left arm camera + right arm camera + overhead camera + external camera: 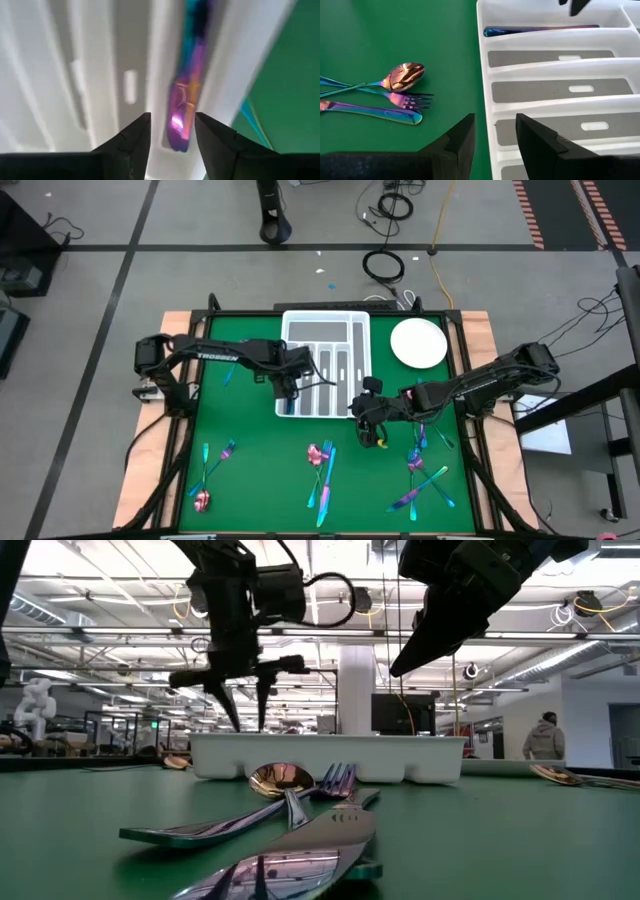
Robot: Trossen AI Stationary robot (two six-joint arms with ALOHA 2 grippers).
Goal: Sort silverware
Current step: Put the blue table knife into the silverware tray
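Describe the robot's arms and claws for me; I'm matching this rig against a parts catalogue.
Both arms are dark, slim and jointed. The left arm carries white TROSSEN lettering along its link. The right arm is the same dark build, with no lettering that can be read. Each ends in a claw with two black, wedge-shaped fingers: left claw, right claw. Black cables loop near the left wrist in the low view.

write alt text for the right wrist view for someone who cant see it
The right gripper, fingers open and empty, hovers at the edge of a white compartmented tray. One iridescent utensil lies in the tray's farthest slot; a spoon, fork and knife lie together on the green mat.
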